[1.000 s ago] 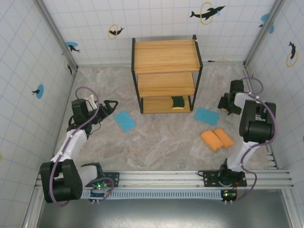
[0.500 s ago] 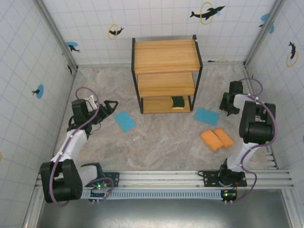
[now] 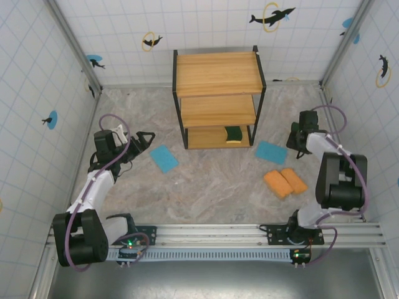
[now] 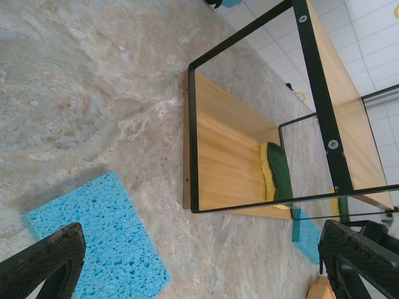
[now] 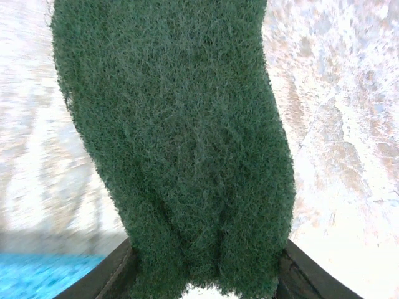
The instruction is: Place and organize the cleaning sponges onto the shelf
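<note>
The shelf stands at the back middle, with one dark green sponge on its lowest board. In the right wrist view my right gripper is shut on another dark green sponge, which hangs squeezed between its fingers just above the floor; from above, this gripper sits right of a light blue sponge. Two orange sponges lie side by side nearer the front. My left gripper is open, just left of the other light blue sponge, with nothing between its fingers.
Tiled walls with dolphin stickers close in the marbled floor on three sides. In the left wrist view the shelf's black frame and its bottom board with the green sponge lie ahead, past the blue sponge.
My right gripper's jaws have closed onto the dark green sponge and the right arm has shifted slightly. The left arm has not moved.
</note>
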Tool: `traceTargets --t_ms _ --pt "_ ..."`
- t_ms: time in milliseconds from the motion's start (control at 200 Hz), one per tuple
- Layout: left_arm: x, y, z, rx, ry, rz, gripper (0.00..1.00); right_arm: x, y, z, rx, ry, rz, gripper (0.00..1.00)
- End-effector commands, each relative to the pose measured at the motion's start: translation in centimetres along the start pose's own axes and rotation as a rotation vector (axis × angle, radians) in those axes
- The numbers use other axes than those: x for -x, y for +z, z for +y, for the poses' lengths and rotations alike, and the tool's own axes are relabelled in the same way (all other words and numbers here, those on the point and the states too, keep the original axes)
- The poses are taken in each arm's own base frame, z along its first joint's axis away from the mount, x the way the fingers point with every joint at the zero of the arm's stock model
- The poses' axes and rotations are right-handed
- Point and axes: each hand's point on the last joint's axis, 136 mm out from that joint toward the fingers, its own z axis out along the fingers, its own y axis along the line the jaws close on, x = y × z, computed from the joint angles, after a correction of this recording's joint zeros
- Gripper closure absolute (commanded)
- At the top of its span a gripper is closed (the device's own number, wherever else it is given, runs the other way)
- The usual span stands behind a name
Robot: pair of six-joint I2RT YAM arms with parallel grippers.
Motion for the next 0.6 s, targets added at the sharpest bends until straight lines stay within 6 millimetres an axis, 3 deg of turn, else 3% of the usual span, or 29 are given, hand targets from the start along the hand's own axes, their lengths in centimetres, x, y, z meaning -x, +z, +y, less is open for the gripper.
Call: traceTargets --t_ms 0,295,596 --pt "0.3 -0.4 -0.7 -0.021 0.015 -0.009 0.02 -0.8 -2.8 0.9 0.011 -0.007 -0.023 0.51" --pt "0.3 -0.6 -0.9 -0.018 0.024 -0.011 0.02 -3.1 -9.8 3.9 0.072 -0.019 -0.096 0.51" --pt "0.3 -0.8 -0.9 -0.013 0.029 -0.015 0.03 -8.6 -14.1 4.1 0.124 0.011 -0.101 0.51"
